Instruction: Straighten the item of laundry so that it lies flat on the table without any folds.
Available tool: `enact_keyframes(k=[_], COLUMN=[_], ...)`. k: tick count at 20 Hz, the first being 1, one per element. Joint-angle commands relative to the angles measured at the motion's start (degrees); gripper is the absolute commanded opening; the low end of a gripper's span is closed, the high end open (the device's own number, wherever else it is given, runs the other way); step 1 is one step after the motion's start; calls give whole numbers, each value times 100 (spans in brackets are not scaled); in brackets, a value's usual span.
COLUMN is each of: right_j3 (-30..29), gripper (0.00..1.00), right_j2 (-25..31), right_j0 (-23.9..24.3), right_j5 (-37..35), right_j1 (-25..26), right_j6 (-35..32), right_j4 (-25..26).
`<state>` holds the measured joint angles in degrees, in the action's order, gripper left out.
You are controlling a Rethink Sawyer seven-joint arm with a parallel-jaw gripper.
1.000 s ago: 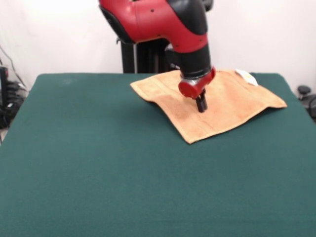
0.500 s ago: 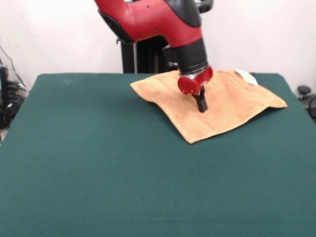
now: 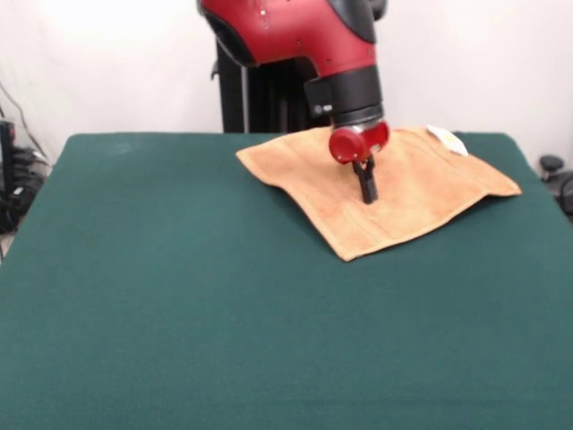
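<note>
The orange-tan towel lies spread on the green table at its far side, right of centre, turned like a diamond with one corner pointing toward the camera and a white tag at its far right edge. The gripper points down over the towel's middle, its black fingers clenched together, and whether they pinch any cloth cannot be told.

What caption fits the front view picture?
Red robot arm's gripper poised over an orange towel spread on the green table.
</note>
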<state>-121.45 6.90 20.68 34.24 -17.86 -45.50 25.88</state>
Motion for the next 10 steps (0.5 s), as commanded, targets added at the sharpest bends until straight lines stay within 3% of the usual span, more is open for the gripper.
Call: enact_keyframes(k=[1,10], right_j3=[3574,3849], gripper=[0,0], right_j2=[198,337], right_j0=[-589,-432], right_j5=[-342,-107], right_j1=[2628,2848], right_j6=[-1481,-1436], right_j4=[-1836,-1628])
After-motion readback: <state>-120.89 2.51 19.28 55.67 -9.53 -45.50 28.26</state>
